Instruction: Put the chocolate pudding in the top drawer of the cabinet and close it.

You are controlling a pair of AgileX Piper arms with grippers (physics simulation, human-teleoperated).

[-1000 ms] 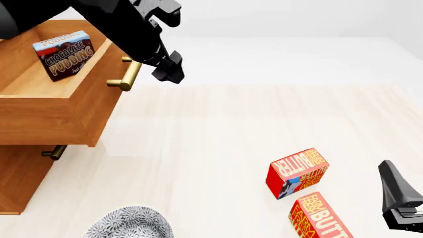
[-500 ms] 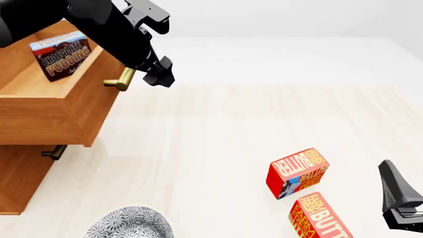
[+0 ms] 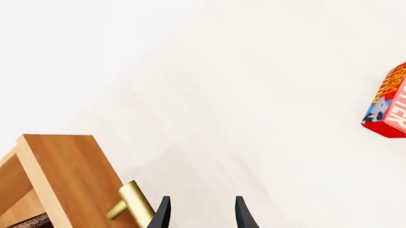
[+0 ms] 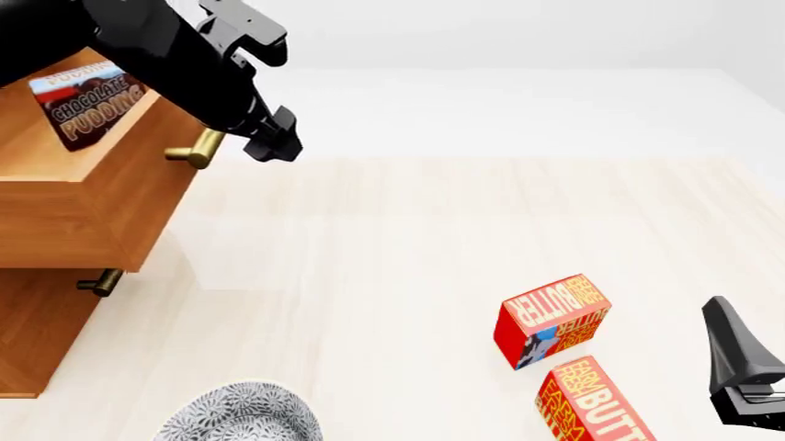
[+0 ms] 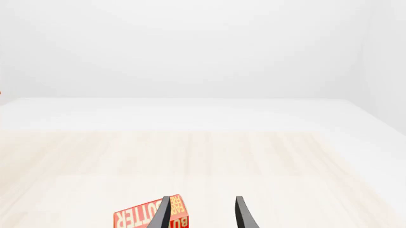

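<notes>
Left gripper (image 4: 272, 147), fingers parted and empty, should push the light wooden top drawer (image 4: 86, 197) squarely shut (blue-brown chocolate pudding box (image 4: 86, 103) inside).

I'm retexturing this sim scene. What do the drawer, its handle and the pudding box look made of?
Drawer: light brown wood with visible grain, satin finish. Handle: brass-like metal bar with a dull golden sheen. Pudding box: probably printed cardboard, judging by its flat faces and lettering.
</notes>
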